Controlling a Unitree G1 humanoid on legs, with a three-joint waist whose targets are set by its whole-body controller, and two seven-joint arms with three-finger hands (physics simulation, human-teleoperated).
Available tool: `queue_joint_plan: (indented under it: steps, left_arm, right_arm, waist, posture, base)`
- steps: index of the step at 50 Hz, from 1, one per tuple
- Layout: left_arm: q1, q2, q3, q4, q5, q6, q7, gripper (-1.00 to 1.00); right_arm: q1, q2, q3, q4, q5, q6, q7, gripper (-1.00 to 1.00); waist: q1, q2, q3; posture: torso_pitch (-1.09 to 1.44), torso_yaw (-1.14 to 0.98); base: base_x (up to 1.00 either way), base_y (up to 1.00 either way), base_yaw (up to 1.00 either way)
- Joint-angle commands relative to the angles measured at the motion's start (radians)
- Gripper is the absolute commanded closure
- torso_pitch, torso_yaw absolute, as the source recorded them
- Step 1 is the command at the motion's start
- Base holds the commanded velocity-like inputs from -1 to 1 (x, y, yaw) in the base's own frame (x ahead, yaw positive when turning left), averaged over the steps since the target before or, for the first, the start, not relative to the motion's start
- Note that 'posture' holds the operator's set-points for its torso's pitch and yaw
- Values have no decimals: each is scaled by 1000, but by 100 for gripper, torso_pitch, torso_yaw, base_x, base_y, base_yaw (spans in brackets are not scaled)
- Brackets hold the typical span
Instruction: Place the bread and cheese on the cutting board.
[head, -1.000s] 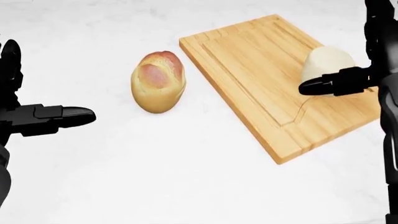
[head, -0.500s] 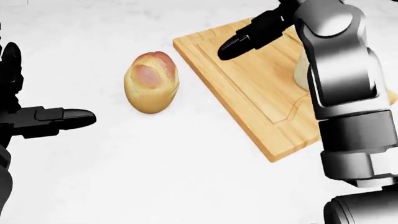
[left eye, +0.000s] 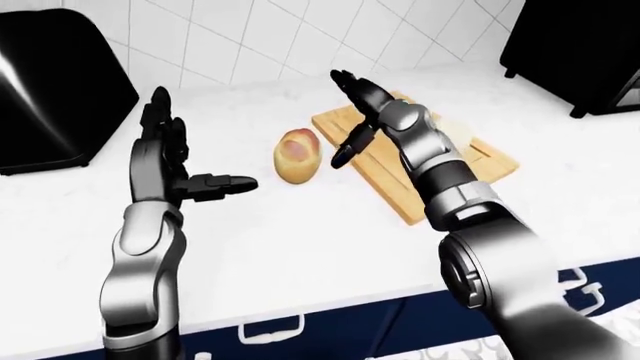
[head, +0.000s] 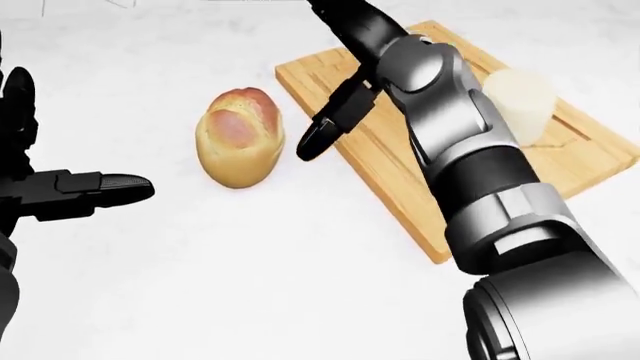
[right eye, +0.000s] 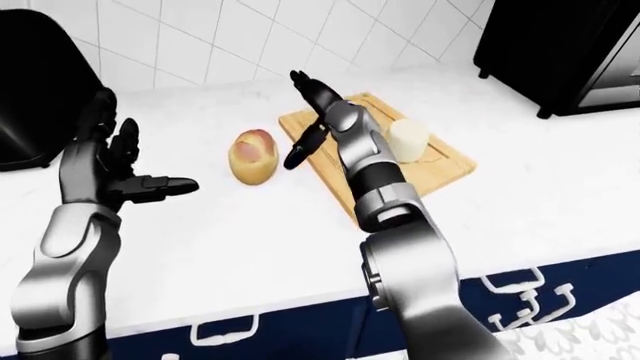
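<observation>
A golden bread roll (head: 240, 136) lies on the white counter, left of the wooden cutting board (head: 420, 180). A pale cheese cylinder (head: 520, 101) stands on the board's right part. My right hand (head: 335, 75) is open, its fingers spread above the board's left edge, with one fingertip (head: 311, 143) just right of the roll and apart from it. My left hand (head: 60, 161) is open and empty at the view's left, well left of the roll.
A black appliance (left eye: 55, 86) stands at the left against the tiled wall. Another black appliance (left eye: 575, 49) stands at the upper right. The counter's near edge (left eye: 330, 296) runs above blue drawers.
My right arm has swung left from the cheese across the board to beside the roll. The cheese stays on the board. My left hand has not moved.
</observation>
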Motion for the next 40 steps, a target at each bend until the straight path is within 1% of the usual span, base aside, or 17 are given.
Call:
queue_joint_plan:
  steps: [1, 9, 15, 36, 37, 40]
  left_arm:
    - [-24, 11, 10, -27, 3, -37, 3, -100]
    - [-12, 12, 14, -29, 1, -41, -1, -100]
    - [-4, 12, 16, -34, 2, -41, -3, -100]
    - [11, 14, 29, -36, -5, -48, -3, -100]
    - [13, 15, 29, -35, -5, -50, -4, -100]
    - [15, 14, 30, -34, -7, -51, -5, -100]
  right_arm:
    - [-49, 1, -7, -27, -2, -40, -7, -100]
    - [-46, 47, 4, -8, -10, -64, 21, -100]
    - [-55, 72, 5, 13, -11, -81, 22, -100]
    - [-44, 130, 9, 71, -11, -129, 39, -100]
    - [-43, 132, 10, 70, -12, -129, 47, -87]
    - [-48, 134, 8, 70, -8, -129, 50, -69]
  waist:
    - [0, 4, -29]
    - [-2, 10, -26]
    - [-2, 11, -25]
    - [-3, 18, -27]
    - [-3, 18, -27]
    - [-3, 19, -28]
  posture:
    - [0, 0]
    - [0, 0]
    - [0, 0]
    - [0, 0]
    - [0, 0]
    - [0, 0]
  base:
    - [0, 0, 0]
    - [0, 0, 0]
    - [0, 0, 0]
    - [0, 0, 0]
    - [0, 0, 0]
    - [0, 0, 0]
